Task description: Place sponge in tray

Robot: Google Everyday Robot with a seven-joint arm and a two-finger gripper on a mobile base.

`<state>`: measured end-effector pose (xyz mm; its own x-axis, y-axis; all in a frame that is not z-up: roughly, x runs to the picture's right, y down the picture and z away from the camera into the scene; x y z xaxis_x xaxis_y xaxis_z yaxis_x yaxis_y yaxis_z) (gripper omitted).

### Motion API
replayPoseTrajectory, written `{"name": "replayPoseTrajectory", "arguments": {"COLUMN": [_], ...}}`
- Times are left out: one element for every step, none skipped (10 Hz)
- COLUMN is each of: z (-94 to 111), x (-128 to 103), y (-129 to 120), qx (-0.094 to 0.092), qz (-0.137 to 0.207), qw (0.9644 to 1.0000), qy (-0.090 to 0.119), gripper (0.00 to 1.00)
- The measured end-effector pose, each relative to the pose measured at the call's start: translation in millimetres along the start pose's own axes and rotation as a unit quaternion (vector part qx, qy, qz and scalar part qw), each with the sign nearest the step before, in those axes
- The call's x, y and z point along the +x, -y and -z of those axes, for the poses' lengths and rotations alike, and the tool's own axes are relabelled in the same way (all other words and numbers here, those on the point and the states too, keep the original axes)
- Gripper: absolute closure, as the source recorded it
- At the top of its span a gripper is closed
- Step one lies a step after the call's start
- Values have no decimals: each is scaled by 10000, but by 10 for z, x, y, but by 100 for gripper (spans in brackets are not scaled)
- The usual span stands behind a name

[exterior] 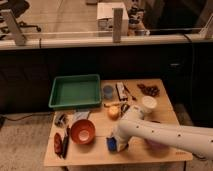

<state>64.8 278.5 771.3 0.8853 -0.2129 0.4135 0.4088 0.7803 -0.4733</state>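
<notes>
In the camera view the white arm reaches in from the right, and its gripper (118,143) is down at the sponge (111,145). Whether it has hold of the sponge, I cannot tell, but it stands part open. The sponge lies near the table's (90,153) front edge, just right of the orange bowl (82,131), well apart from the tray (75,92) at the back left.
</notes>
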Motion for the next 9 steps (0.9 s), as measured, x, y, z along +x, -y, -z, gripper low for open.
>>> {"name": "replayPoseTrajectory", "arguments": {"z": [47, 80, 122, 152, 196, 224, 272, 301, 349], "x": [-16, -29, -54, -67, -85, -95, -120, -139, -165], "y": [26, 44, 70, 89, 119, 138, 176, 202, 240], "qx": [32, 47, 67, 80, 103, 115, 137, 148, 167], "qz": [0, 9, 35, 51, 76, 92, 126, 156, 196], "qw": [10000, 10000, 10000, 10000, 9999, 9999, 9998, 9998, 9997], "qy": [1, 2, 7, 6, 6, 6, 5, 3, -4], "gripper": [88, 92, 92, 92, 92, 92, 94, 97, 97]}}
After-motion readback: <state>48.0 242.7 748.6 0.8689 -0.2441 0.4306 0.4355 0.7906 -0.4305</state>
